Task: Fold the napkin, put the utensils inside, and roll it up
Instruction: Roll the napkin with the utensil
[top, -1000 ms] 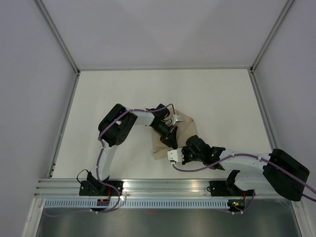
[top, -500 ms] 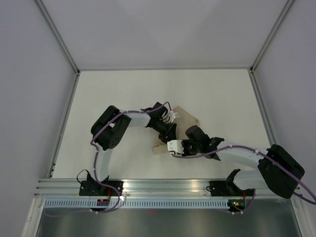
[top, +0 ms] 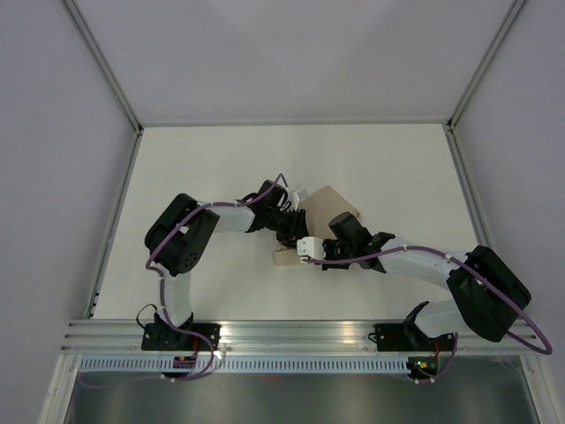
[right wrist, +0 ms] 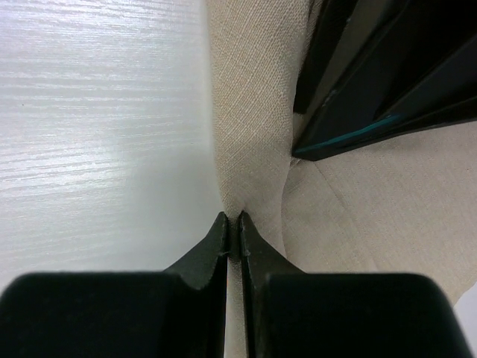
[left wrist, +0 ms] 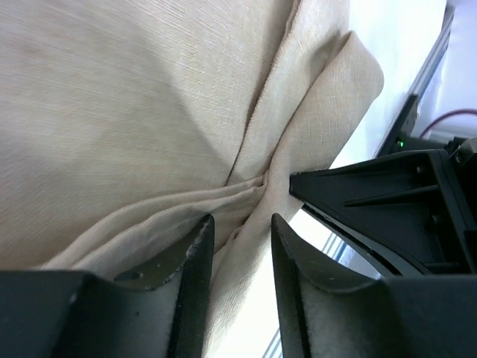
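Observation:
The tan napkin (top: pixel 331 203) lies folded and bunched at the table's middle. It fills the left wrist view (left wrist: pixel 134 97), and its edge runs up the right wrist view (right wrist: pixel 253 97). My right gripper (top: pixel 302 252) (right wrist: pixel 232 218) is shut, pinching the napkin's edge where creases gather. My left gripper (top: pixel 298 234) (left wrist: pixel 240 224) hovers close over the cloth. Its jaws are a little apart, a fold runs between them and table shows in the gap. The two grippers almost touch. The utensils are hidden or out of view.
The white table (top: pixel 203 168) is fenced by a metal frame (top: pixel 115 212) at left, right and back. The aluminium rail (top: pixel 291 331) with both arm bases runs along the near edge. The right arm's forearm (top: pixel 415 262) lies low across the table's right.
Both grippers moved away from the bases toward the table's middle, and the napkin shifted with them. The left arm's elbow swung left. The right arm stretched farther in.

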Robot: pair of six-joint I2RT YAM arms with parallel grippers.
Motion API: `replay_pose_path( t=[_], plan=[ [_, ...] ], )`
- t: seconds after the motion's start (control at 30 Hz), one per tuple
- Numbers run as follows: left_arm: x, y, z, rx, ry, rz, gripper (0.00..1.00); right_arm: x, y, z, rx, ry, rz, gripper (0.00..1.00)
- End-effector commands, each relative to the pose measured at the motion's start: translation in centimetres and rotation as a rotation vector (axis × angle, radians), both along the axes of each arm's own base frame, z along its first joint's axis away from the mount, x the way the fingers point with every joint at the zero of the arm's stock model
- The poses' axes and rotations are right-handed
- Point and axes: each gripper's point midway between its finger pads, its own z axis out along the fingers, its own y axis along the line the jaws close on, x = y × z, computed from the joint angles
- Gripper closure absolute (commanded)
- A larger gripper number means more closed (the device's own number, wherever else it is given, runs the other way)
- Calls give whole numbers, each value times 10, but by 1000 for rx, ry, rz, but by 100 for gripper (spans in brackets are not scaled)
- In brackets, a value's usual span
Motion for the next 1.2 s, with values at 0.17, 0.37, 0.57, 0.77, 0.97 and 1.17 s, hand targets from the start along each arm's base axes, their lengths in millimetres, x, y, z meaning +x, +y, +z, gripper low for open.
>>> replay_pose_path(
  t=[0.17,0.37,0.57,0.77,0.97,1.17],
  plan=[
    [62,22,46,-34,-203,249,50,-2,-21,-14,-97,22,-40,94],
    [86,52,53,3,-272,343,47,6,-23,-12,-112,-21,-42,94],
    [95,72,47,77,-308,356,45,7,-25,-12,-119,-33,-44,94],
    [85,73,39,48,-302,290,43,9,-26,-14,-121,-43,-42,94],
    [71,65,29,-81,-249,199,41,12,-28,-16,-130,-78,-37,95],
    [68,59,15,-118,-217,162,41,14,-28,-17,-134,-81,-35,95]
  ],
)
